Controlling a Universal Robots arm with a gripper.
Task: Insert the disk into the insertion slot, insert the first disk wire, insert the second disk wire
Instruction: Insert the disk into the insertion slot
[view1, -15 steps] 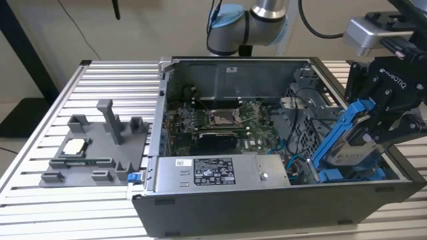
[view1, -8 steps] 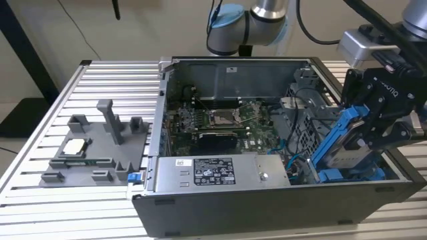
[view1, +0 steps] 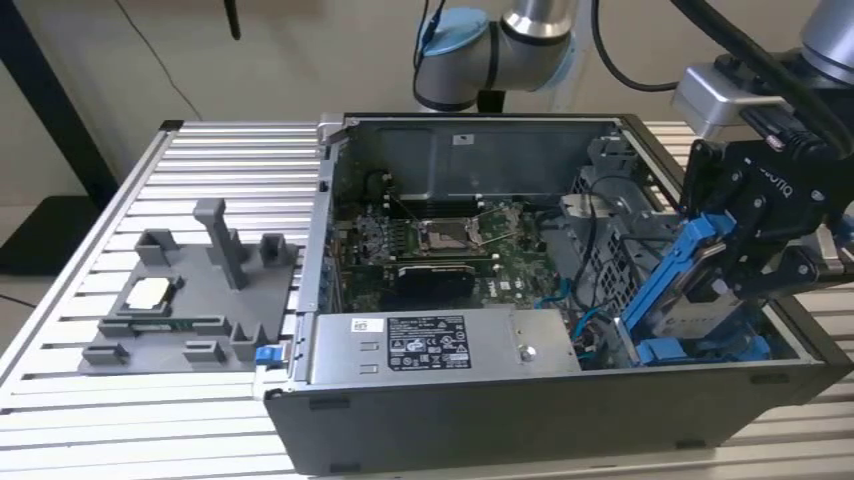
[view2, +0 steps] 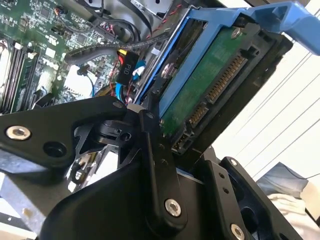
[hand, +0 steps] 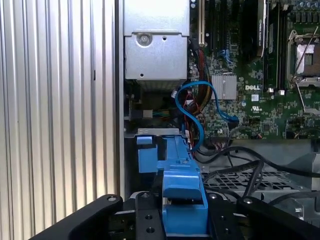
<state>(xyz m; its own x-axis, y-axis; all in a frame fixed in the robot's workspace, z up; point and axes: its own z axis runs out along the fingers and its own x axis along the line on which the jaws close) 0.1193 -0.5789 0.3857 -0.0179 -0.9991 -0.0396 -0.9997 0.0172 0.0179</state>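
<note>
The disk (view1: 690, 288), a drive in a bright blue carrier, stands tilted on edge inside the open computer case (view1: 534, 420), at the exterior view's right. My gripper (view1: 767, 235) is shut on its upper end. Its lower end sits at the blue insertion slot (view1: 694, 350) near the case's front corner. The second wrist view shows the disk's green circuit board and connectors (view2: 200, 85) beside one of the black fingers (view2: 150, 130). In the first wrist view the carrier (hand: 182, 190) runs between the fingers. A blue wire (hand: 192, 115) loops nearby, and a black plug (view2: 127, 65) hangs close to the disk.
A silver power supply (view1: 427, 345) fills the case's front, with the motherboard (view1: 441, 240) behind it. A grey fixture (view1: 187, 300) holding small parts lies on the slatted table (view1: 80, 420) at the exterior view's left. Black cables (hand: 250, 170) cross the drive cage.
</note>
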